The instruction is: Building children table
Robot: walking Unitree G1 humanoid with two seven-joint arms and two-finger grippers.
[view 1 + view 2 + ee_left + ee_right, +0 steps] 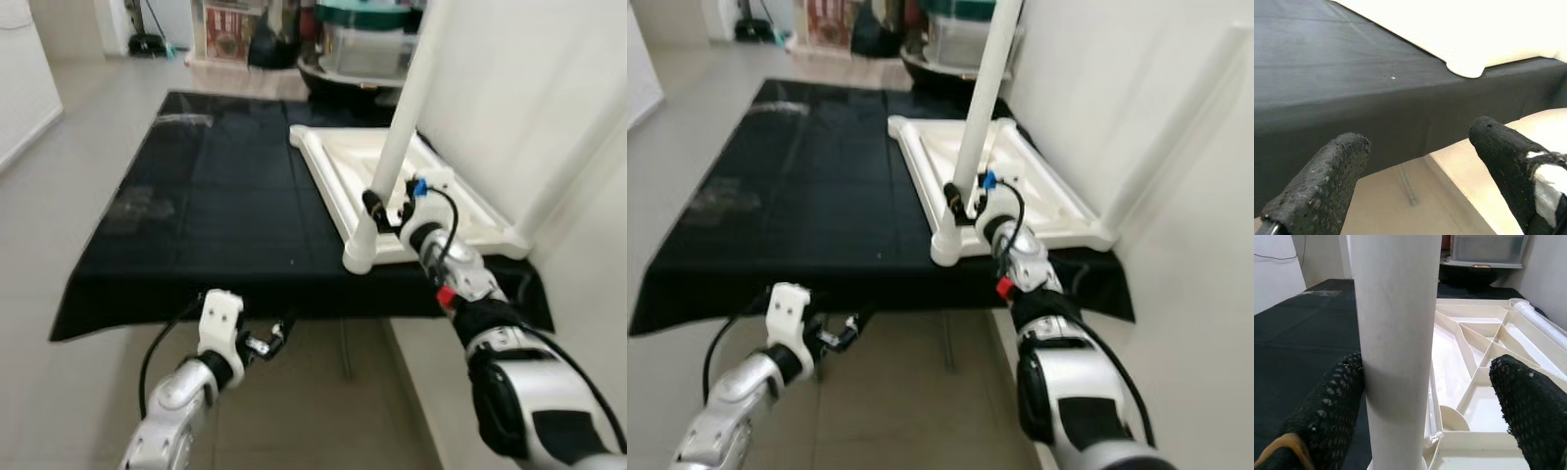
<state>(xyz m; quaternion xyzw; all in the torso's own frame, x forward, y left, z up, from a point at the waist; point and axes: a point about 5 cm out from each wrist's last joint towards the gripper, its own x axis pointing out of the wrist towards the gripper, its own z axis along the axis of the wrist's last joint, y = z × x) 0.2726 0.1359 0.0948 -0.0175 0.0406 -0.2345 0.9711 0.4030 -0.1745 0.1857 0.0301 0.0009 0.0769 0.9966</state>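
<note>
Now right end effector (385, 211) open around white leg (404, 117), upturned tabletop (338, 162).

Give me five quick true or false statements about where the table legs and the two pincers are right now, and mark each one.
1. The white tabletop lies upside down on the black cloth. True.
2. The right pincer is at the near corner leg, fingers open around it. True.
3. The left pincer holds a table leg. False: it is open and holds nothing, below the cloth's front edge.
4. The near corner leg lies flat on the cloth. False: it stands up in the tabletop's corner socket.
5. A second leg rises from the tabletop's right corner. True.
</note>
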